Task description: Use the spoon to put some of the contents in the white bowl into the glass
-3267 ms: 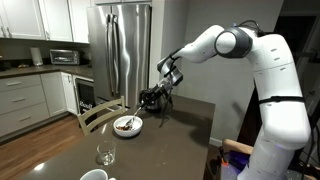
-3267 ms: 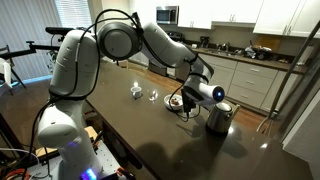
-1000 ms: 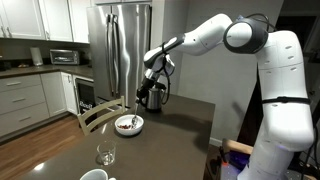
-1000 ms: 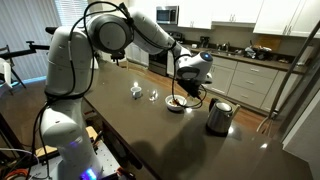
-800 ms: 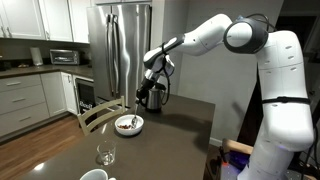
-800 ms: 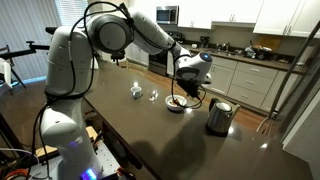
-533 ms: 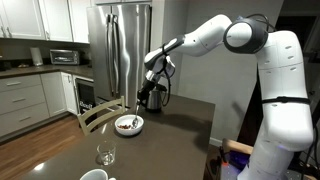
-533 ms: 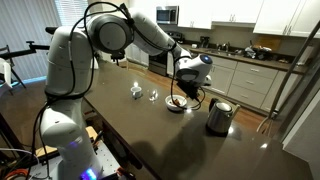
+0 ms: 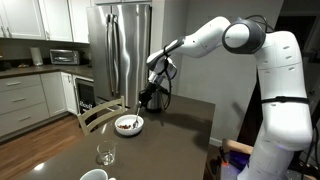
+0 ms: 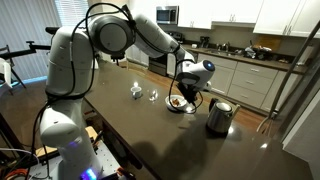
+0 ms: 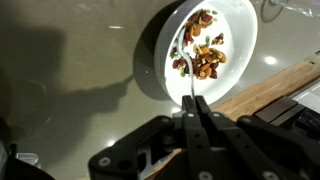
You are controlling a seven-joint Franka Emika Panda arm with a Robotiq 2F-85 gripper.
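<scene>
In the wrist view my gripper (image 11: 197,104) is shut on the thin handle of the silvery spoon (image 11: 186,78). The spoon's head lies over the brown contents (image 11: 205,57) of the white bowl (image 11: 240,30); whether it touches them I cannot tell. Both exterior views show the gripper (image 9: 150,92) (image 10: 189,88) just above and behind the bowl (image 9: 127,125) (image 10: 178,103). The clear glass (image 9: 105,155) (image 10: 153,96) stands upright on the dark table, apart from the bowl.
A steel kettle (image 10: 218,116) stands on the table close behind the gripper. A white cup (image 10: 136,91) sits beyond the glass. A wooden chair back (image 9: 100,112) (image 11: 270,85) rises at the table edge beside the bowl.
The gripper has risen slightly with the spoon held in it. The bowl, the glass and the kettle have not moved.
</scene>
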